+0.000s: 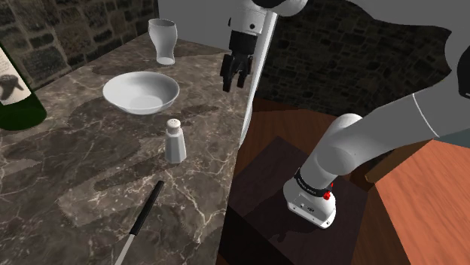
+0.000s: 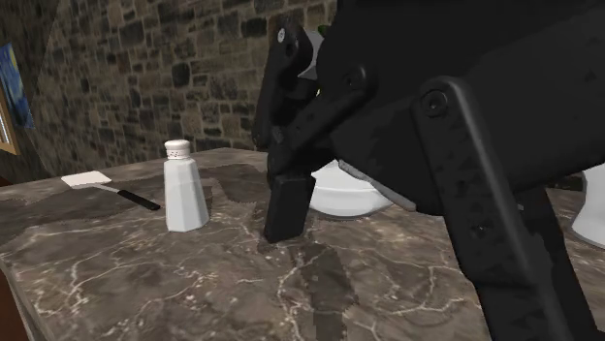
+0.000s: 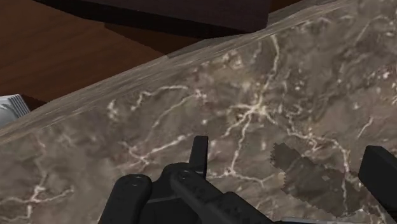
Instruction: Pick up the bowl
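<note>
Insp. note: the marble counter (image 1: pixel 83 181) carries all items, and the white arm (image 1: pixel 369 147) reaches over its edge from the shoulder view's lower right. The largest item is a dark bottle (image 1: pixel 16 98) w/ label at that view's far left. Next is the white bowl (image 1: pixel 141 92), upright and empty, between the glass (image 1: pixel 163 41) behind it and the shaker (image 1: pixel 175 141) in front, touching neither. A black-handled spatula (image 1: pixel 141 224) lies well apart, nearest the camera. The gripper (image 1: pixel 233 78) hangs above the counter's edge, to the shoulder view's right of the bowl and apart from it, fingers spread wide w/ nothing between. We judge the step as approach, grasp not yet begun. Rec.: travel toward the bowl, descend over the nearer rim w/ one finger inside and one outside, and steer clear of glass and shaker. The wall looks thin and sloped, so pinch deep enough not to slip. View diffs: the shoulder view gives the bowl-to-gripper gap from above. The wrist view gives bare marble and the gripper's shadow beyond the fingers (image 3: pixel 200 154). The second exterior view, low and close, gives the bowl partly behind a finger, plus the spatula's whole pale head, which the shoulder view's edge cuts.
</note>
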`<state>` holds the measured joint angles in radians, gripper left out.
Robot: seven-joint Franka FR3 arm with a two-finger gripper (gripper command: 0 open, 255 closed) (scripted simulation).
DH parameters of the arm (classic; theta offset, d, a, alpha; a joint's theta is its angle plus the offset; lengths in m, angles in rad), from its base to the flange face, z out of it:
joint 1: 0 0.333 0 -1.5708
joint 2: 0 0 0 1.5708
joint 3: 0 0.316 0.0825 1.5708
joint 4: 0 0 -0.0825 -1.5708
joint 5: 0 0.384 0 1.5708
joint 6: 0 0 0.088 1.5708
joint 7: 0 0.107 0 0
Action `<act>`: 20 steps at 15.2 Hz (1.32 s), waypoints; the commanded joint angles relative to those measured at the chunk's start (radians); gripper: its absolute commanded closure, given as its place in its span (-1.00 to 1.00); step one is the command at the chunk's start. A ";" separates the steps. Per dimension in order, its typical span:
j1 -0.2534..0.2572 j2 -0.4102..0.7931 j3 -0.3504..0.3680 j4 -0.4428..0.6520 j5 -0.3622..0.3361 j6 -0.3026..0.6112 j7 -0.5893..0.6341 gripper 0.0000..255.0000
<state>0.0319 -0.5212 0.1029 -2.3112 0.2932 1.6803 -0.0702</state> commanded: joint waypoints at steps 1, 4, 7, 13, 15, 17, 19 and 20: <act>0.010 0.053 0.011 0.021 0.045 0.054 0.017 -1.00; 0.022 0.136 0.021 0.076 0.103 0.114 0.035 -1.00; 0.034 0.220 0.030 0.140 0.159 0.167 0.051 -1.00; 0.053 0.388 0.044 0.294 0.260 0.254 0.076 -1.00; 0.058 0.435 0.047 0.342 0.286 0.273 0.083 -1.00; 0.059 0.439 0.049 0.321 0.291 0.295 0.070 -1.00; 0.060 0.444 0.050 0.301 0.297 0.317 0.058 -1.00; 0.061 0.446 0.051 0.291 0.299 0.329 0.051 -1.00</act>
<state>0.0922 -0.0744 0.1529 -2.0081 0.5889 1.9978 -0.0130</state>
